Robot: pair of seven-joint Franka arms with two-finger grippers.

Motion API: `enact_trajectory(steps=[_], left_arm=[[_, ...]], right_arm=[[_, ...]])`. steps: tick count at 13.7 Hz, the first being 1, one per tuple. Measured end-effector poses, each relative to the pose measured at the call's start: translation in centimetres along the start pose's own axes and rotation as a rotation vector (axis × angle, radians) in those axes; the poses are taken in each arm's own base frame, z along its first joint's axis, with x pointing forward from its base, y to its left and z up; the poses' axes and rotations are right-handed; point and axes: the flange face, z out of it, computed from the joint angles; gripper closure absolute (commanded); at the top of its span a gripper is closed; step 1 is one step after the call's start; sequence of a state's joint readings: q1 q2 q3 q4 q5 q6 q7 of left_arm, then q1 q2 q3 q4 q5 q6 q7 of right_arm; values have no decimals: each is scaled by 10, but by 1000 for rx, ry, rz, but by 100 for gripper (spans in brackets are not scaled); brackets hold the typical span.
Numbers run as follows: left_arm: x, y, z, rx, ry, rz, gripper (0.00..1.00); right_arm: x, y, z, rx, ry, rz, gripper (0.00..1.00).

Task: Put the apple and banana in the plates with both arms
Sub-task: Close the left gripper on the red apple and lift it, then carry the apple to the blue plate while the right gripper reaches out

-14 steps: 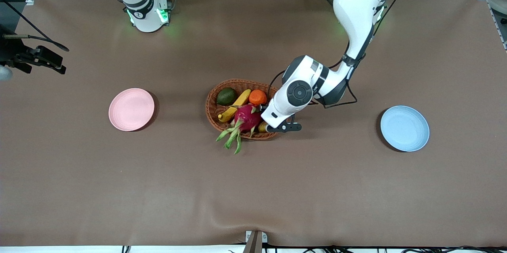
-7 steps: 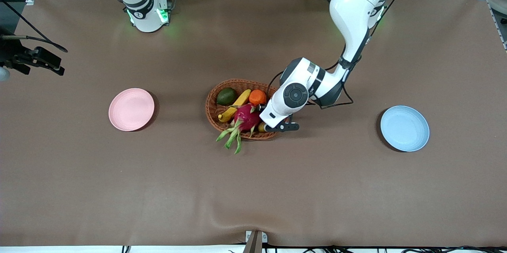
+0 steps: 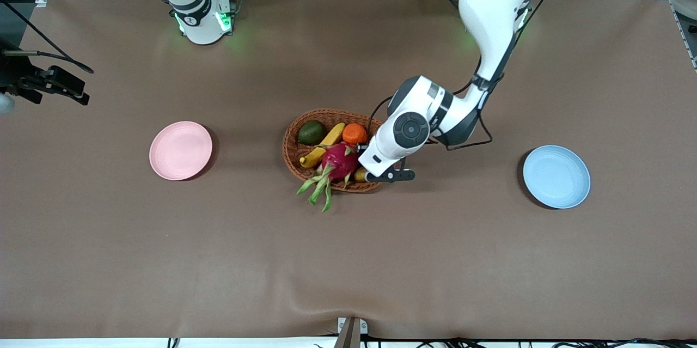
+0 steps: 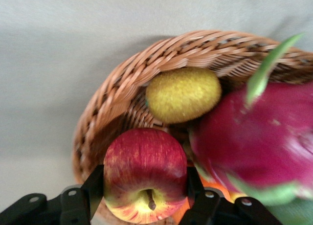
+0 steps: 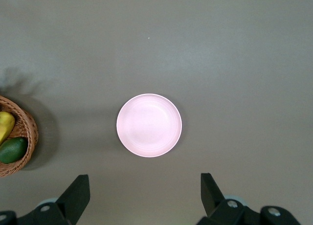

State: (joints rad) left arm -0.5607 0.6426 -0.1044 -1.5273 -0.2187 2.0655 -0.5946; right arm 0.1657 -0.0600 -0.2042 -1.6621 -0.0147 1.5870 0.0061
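The red apple [image 4: 144, 171] lies in the wicker basket [image 4: 146, 63], and my left gripper [image 4: 145, 178] is shut on it, one finger on each side. In the front view the left gripper [image 3: 369, 171] is low over the basket's end toward the left arm, and its hand hides the apple. The yellow banana [image 3: 324, 144] lies in the basket [image 3: 291, 160]. The pink plate [image 3: 181, 150] is toward the right arm's end and the blue plate [image 3: 556, 176] toward the left arm's end. My right gripper [image 5: 144, 182] is open and empty, high above the pink plate [image 5: 148, 125].
The basket also holds a magenta dragon fruit [image 3: 340, 162], an orange [image 3: 354, 133], an avocado [image 3: 311, 132] and a kiwi [image 4: 183, 94] next to the apple. The right gripper [image 3: 73, 91] shows at the table's edge by the right arm's end.
The left arm's wrist shifted slightly toward the right arm's end, then back. Its gripper stays at the basket. The right arm has hardly moved.
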Motion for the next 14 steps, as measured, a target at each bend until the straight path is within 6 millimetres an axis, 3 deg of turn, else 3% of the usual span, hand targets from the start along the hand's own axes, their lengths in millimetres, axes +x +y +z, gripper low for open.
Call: enact_trajectory(steps=[3, 5, 7, 11, 14], left_arm=[[-5, -17, -61, 3, -10, -16, 73], [-3, -33, -92, -2, 6, -25, 79], [14, -69, -111, 6, 14, 24, 73], [51, -151, -114, 49, 11, 50, 76], [62, -199, -105, 89, -11, 73, 76]], right_arm=[[0, 0, 0, 0, 0, 0, 0], [0, 0, 0, 0, 1, 0, 0], [1, -1, -2, 0, 6, -1, 0], [1, -6, -16, 0, 37, -10, 0], [1, -21, -23, 1, 49, -19, 0]])
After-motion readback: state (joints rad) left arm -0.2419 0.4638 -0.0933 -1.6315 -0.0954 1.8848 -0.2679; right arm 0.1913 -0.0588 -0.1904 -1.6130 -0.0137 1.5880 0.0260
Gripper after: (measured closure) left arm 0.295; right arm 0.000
